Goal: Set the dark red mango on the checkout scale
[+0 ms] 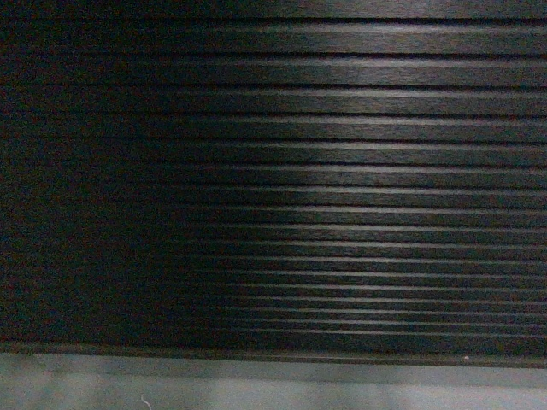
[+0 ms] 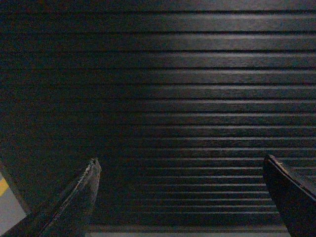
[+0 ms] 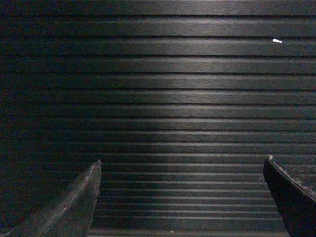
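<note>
Head view is filled almost wholly by the ribbed black front of the checkout (image 1: 282,179), whose horizontal slats run from edge to edge and catch a band of light right of the middle, while the left side lies in shadow. Neither the dark red mango nor the scale is seen in any of the three views, so their places cannot be told. Below the ribbed front a strip of grey floor (image 1: 256,389) is shown along the bottom edge. In the left wrist view the same ribbed front is faced closely, and the left gripper (image 2: 180,197) is held with its fingers (image 2: 79,197) spread wide apart, nothing being grasped between them; a patch of grey floor with a yellow mark (image 2: 4,186) is seen at the lower left corner. In the right wrist view the right gripper (image 3: 180,197) is likewise held released, its two dark fingers (image 3: 79,200) standing well apart before the slats, and a small white speck (image 3: 277,41) is seen on a slat at the upper right.
</note>
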Motion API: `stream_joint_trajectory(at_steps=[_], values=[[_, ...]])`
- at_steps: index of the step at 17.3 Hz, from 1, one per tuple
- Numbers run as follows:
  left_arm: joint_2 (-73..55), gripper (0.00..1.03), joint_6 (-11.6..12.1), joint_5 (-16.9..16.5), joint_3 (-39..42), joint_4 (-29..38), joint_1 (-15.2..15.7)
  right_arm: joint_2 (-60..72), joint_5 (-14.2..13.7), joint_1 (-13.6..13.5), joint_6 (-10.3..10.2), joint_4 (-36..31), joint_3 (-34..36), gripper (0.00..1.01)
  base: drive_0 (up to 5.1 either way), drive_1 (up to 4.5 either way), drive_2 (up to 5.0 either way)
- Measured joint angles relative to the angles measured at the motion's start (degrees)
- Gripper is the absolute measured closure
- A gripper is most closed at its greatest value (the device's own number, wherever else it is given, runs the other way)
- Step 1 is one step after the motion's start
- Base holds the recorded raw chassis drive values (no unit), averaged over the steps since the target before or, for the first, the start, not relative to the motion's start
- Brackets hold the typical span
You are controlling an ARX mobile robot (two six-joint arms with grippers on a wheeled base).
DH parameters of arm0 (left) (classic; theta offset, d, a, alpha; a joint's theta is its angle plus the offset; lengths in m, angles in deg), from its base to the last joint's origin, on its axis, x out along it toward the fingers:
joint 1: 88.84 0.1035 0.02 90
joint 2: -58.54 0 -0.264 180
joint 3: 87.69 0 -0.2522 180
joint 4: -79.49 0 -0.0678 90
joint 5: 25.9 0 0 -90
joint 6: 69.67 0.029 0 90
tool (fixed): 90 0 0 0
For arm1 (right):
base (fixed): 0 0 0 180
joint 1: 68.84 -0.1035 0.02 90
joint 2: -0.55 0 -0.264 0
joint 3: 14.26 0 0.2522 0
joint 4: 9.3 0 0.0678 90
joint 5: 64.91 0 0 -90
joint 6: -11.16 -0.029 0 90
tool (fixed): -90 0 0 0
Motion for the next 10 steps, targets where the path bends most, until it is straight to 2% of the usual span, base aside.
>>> stream_joint_trajectory(at_steps=[10], values=[[0.00,0.05,0.00,0.00,0.00,0.17,0.00,0.00,0.00,0.00,0.00,-0.09,0.00,0.03,0.0,0.00,0.0]])
